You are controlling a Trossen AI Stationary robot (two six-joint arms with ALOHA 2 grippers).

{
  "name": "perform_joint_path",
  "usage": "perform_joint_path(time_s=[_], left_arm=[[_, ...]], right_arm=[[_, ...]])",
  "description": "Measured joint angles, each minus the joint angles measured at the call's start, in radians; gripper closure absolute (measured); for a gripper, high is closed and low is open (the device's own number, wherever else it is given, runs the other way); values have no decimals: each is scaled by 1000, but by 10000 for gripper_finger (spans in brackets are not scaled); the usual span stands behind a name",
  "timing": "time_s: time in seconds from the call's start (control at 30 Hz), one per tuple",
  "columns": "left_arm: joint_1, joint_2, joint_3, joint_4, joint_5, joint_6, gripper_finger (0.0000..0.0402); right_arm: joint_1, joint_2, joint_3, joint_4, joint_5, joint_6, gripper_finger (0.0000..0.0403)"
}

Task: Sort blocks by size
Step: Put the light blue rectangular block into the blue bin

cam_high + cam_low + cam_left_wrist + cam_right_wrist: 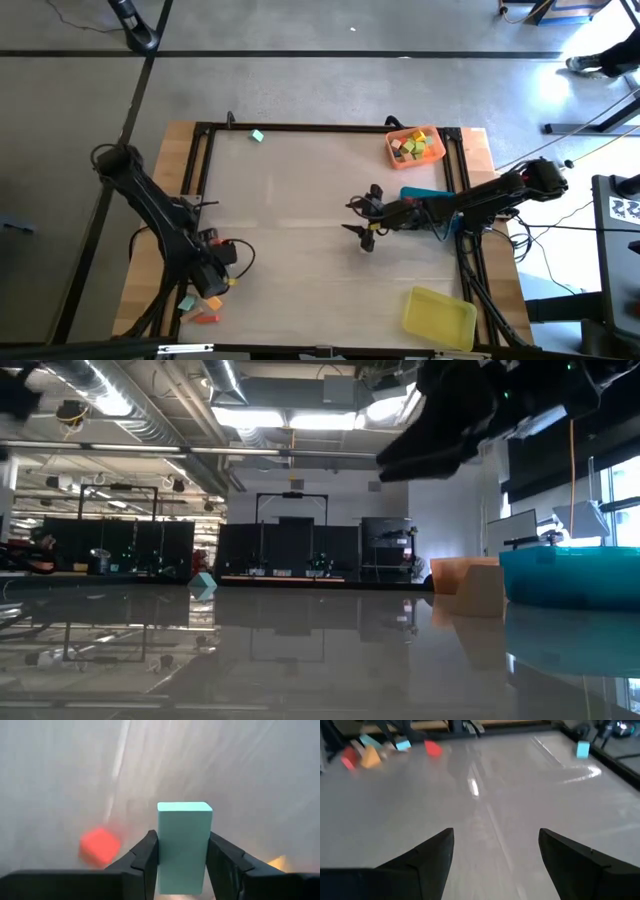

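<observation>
Glossy and pale, the bench carries three trays along its right side: an orange tray at the far corner already holding several blocks, a blue tray mostly hidden under the right arm, and a yellow tray near the front.

At the front left corner, the left gripper is closed on a teal block. The block's long axis runs straight out between the jaws, which press its two long sides. All three trays lie well apart from it, across the bench to the right.

The right gripper hovers open over the middle, holding nothing.

The left and right wrist views show the grip; from above, the arm hides it. The high view shows the trays, a few loose blocks beside the left gripper, and a lone teal block at the far edge.
</observation>
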Motion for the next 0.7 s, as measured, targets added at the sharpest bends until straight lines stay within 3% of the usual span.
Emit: perform_joint_path(time_s=[0.2,0.33,0.5,0.7], left_arm=[[50,-88,71,39,-309,143,275],[104,-137,72,192,-512,308,272],[198,-124,69,482,-572,581,272],[300,-49,70,873,-557,919,272]], right_arm=[[0,17,1,180,-94,-55,116],[0,71,0,348,-167,-87,116],[0,153,0,470,-198,-89,116],[-1,239,0,626,-225,-89,116]])
